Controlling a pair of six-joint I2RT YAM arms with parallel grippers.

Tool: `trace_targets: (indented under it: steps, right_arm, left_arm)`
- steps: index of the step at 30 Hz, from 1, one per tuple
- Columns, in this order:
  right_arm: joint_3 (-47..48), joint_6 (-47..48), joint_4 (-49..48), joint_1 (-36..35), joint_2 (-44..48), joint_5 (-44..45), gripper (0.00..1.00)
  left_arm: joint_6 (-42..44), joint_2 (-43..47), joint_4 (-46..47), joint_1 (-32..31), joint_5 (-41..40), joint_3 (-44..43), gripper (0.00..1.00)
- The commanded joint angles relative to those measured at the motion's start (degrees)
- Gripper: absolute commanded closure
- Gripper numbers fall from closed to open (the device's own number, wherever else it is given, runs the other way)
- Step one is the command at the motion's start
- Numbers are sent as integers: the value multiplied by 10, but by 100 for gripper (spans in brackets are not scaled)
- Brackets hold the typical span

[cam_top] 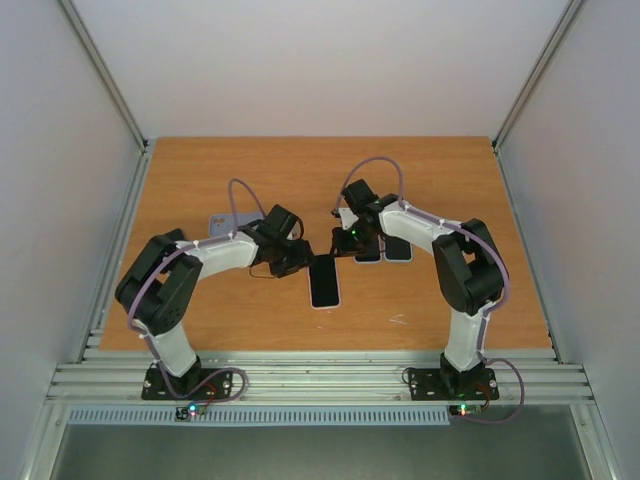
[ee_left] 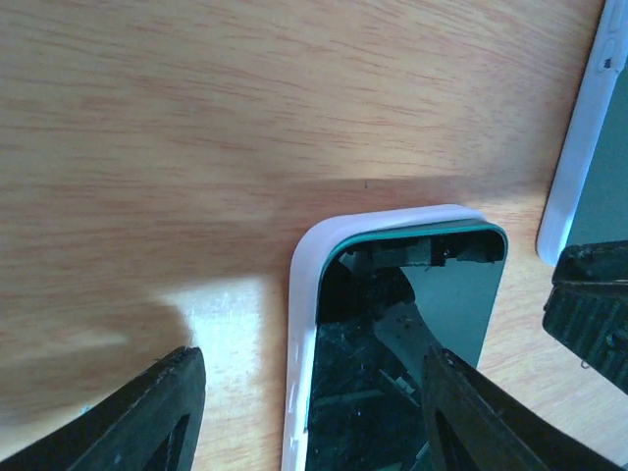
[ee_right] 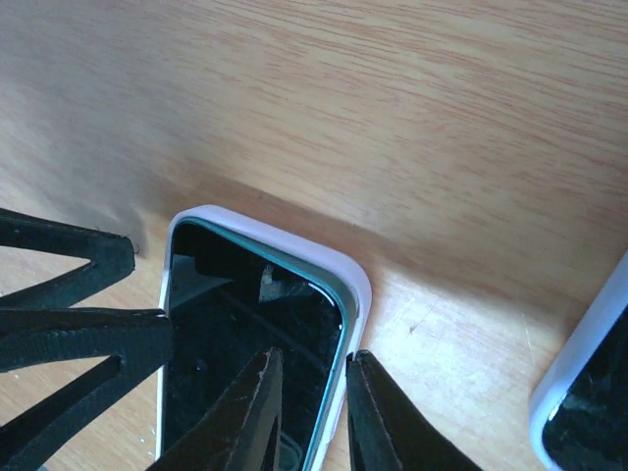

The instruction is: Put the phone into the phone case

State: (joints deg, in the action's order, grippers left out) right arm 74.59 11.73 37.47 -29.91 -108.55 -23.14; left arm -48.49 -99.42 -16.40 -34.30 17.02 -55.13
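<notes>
Phone (cam_top: pixel 324 283) lies within its white case (ee_left: pixel 302 324) on the desk (cam_top: pixel 200 180). Left end effector (ee_left: pixel 314 368) spreads wide over one corner. Right end effector (ee_right: pixel 314 361) is narrow, straddling the case rim; grip unclear.

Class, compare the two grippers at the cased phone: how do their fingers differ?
Fingers of the left gripper stand wide apart; those of the right gripper nearly meet. The left pair spans wooden table and the black-screened phone in its white case; the right pair straddles only that case's rim. Both work at one phone.
</notes>
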Motion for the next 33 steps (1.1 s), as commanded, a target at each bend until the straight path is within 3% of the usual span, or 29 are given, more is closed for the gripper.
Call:
trace_targets:
  steps: [1, 13, 33]
  right_arm:
    - [26, 15, -1, 6, -22, -18, 80]
    - [24, 20, 18, 6, -72, 20, 99]
    - [81, 4, 136, -63, -208, 229, 99]
  left_arm:
    - [28, -28, -28, 3, 17, -31, 39]
    - [37, -75, -36, 2, 43, -48, 47]
    - [45, -79, -98, -25, -51, -47, 50]
